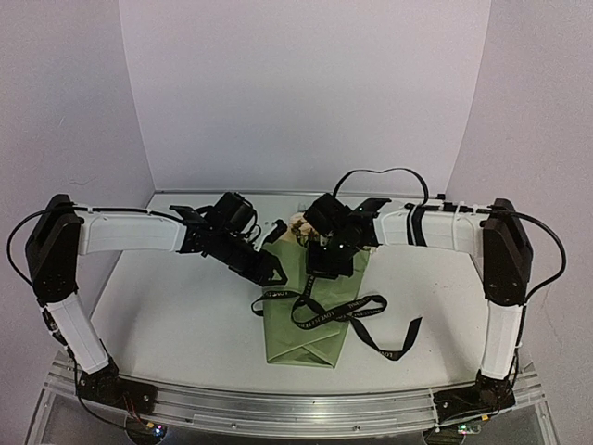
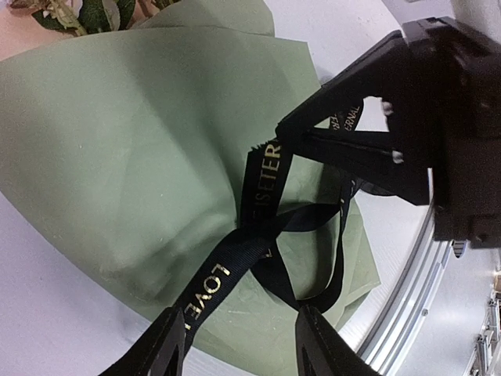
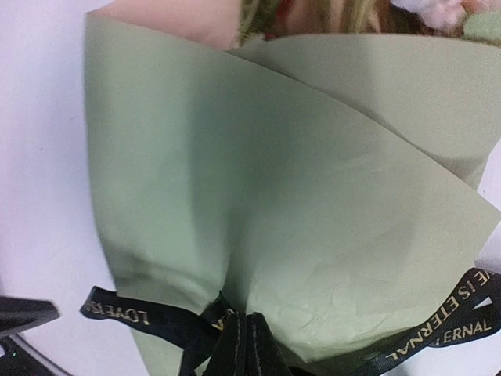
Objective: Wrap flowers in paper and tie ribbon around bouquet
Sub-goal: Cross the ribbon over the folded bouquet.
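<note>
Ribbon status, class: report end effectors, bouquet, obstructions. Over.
Left end effector open, straddling ribbon. Right end effector shut on ribbon. Bouquet wrapped, ribbon crossed over it. No obstruction seen.

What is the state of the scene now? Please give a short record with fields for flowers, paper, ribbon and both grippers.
flowers: inside the paper, tops showing at its open end
paper: olive-green, folded as a cone, lying on the table
ribbon: black, pale lettering, loose loops crossing over the paper's narrow end
left gripper: open, a ribbon strand passing between its jaws
right gripper: shut on the ribbon
</note>
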Controlling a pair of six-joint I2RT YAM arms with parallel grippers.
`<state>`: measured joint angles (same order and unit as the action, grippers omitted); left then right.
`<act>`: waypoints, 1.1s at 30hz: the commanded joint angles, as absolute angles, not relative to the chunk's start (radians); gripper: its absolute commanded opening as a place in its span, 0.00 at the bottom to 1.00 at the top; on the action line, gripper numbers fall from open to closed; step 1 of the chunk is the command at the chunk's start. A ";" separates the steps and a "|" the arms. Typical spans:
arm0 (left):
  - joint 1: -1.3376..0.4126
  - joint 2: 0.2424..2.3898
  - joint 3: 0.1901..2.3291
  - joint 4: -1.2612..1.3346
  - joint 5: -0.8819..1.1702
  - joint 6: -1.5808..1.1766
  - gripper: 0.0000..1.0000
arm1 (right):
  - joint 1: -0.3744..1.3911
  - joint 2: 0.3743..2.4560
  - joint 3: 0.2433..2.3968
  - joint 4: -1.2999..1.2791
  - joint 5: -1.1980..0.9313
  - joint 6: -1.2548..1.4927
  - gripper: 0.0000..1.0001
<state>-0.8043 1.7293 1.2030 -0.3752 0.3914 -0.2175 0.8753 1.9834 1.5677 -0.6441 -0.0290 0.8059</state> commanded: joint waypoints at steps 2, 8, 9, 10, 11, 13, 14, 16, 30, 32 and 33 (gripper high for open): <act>-0.790 1.792 1.262 -0.261 0.457 -0.237 0.53 | 0.874 1.914 1.603 -0.550 -0.133 0.689 0.00; -0.778 1.831 1.272 -0.157 0.506 -0.272 0.62 | 0.845 1.887 1.587 -0.462 -0.227 0.679 0.00; -0.778 1.836 1.273 -0.145 0.507 -0.274 0.63 | 0.834 1.883 1.584 -0.444 -0.257 0.686 0.00; -0.777 1.843 1.274 -0.135 0.508 -0.275 0.63 | 0.823 1.884 1.584 -0.421 -0.283 0.694 0.00; -0.776 1.850 1.275 -0.127 0.509 -0.276 0.64 | 0.813 1.885 1.586 -0.399 -0.312 0.703 0.00; -0.774 1.861 1.278 -0.114 0.516 -0.276 0.64 | 0.796 1.888 1.588 -0.359 -0.377 0.727 0.00; -0.774 1.867 1.278 -0.105 0.520 -0.276 0.64 | 0.786 1.891 1.587 -0.336 -0.409 0.742 0.00; -0.772 1.872 1.273 -0.081 0.532 -0.279 0.64 | 0.768 1.901 1.590 -0.295 -0.456 0.773 0.00; -0.755 1.913 1.258 -0.005 0.559 -0.316 0.57 | 0.732 1.917 1.620 -0.247 -0.619 0.812 0.00; -0.755 1.921 1.265 -0.004 0.562 -0.316 0.54 | 0.727 1.912 1.616 -0.247 -0.623 0.814 0.00; -0.755 1.925 1.268 -0.005 0.564 -0.316 0.52 | 0.726 1.909 1.614 -0.247 -0.625 0.815 0.00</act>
<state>-0.7578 1.9059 1.2304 -0.0418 0.5472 -0.3164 0.7368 1.9427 1.5822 -0.2851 -0.5834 0.8131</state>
